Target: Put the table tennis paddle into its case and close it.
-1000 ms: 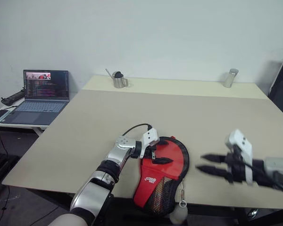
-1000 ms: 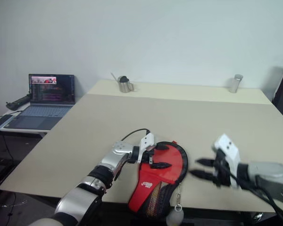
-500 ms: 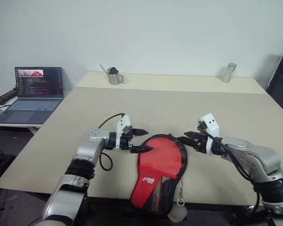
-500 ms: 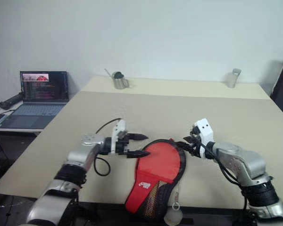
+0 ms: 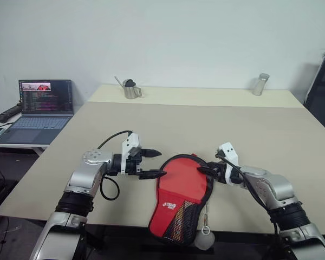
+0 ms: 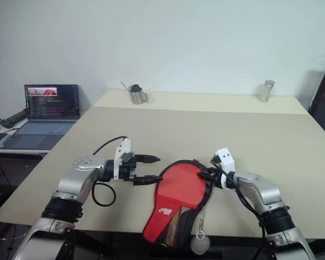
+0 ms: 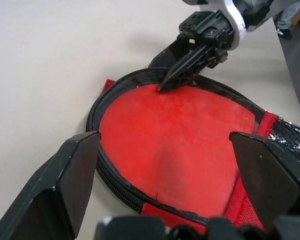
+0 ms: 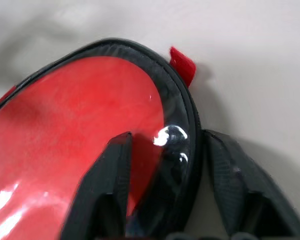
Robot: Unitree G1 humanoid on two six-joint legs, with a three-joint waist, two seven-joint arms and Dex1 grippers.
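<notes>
You had the left gripper (image 5: 161,162) down on the red face of the case (image 5: 181,187) a second earlier. It had since pulled off to the left and risen a little, and it hovered just beside the case's rim with its jaws wide apart, holding nothing. Over the same second the right gripper (image 5: 205,170) came in from well off to the right and arrived at the far right side of the rim. There its jaws had narrowed and stood astride the black trim, one finger (image 8: 102,185) on the glossy red face and the other outside on the bench (image 5: 206,124), near the small red tab (image 8: 182,65). They were still slightly apart, and no firm pinch showed. The case itself had not moved: it lay red side up at the bench's near edge, its mesh end hanging over the edge. You could not pick out the table tennis paddle as separate from the case, and no handle showed, so it was probably already inside. That swap of arms read as a handover to the closing step. Your right arm was likely going for the zip or the rim, and the left was free to steady the cover.
</notes>
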